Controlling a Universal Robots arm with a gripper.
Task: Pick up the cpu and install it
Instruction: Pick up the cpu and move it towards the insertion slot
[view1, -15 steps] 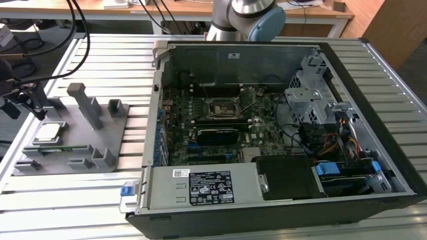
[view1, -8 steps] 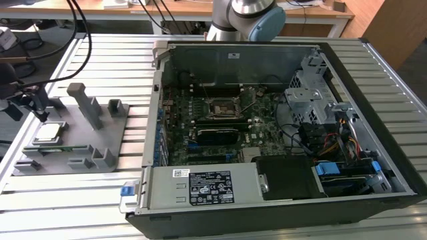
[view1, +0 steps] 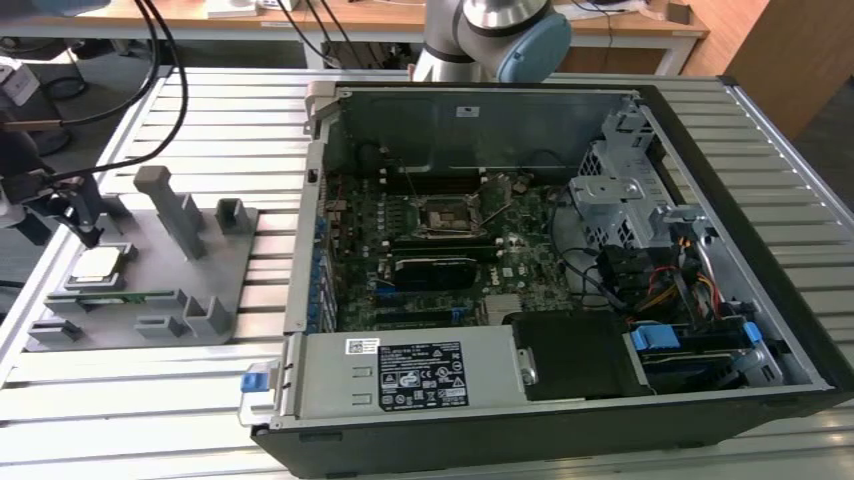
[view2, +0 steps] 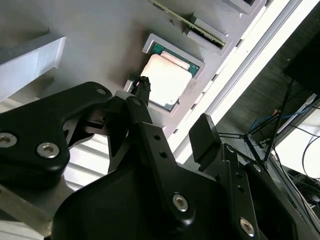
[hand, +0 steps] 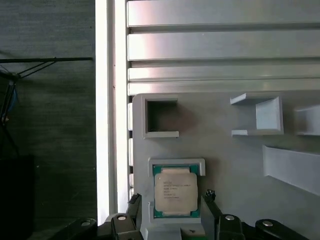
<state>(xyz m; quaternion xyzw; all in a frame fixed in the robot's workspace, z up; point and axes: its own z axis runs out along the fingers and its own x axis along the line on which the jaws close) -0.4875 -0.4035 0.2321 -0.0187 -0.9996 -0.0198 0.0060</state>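
The cpu (view1: 100, 265) is a small square chip with a shiny silver top, lying flat in a recess of the grey holder plate (view1: 214, 270) at the exterior view's left. Both wrist views look down on the cpu (view2: 167, 80) (hand: 175, 192) in its pale frame. My gripper (view1: 60, 232) hangs just above it and is open. In both wrist views the gripper (hand: 171, 197) (view2: 172, 107) has one black fingertip on each side of the chip, with nothing held. The black-framed socket (view1: 447, 215) sits on the motherboard inside the open computer case (view1: 747, 330).
A thin green memory stick (view1: 127, 297) lies on the holder beside the cpu. Tall grey posts (view1: 171, 210) rise from the plate close to my gripper. The case walls, drive cage (view1: 621, 195) and cables (view1: 667, 280) crowd the socket. Everything rests on a slatted metal table (view1: 134, 400).
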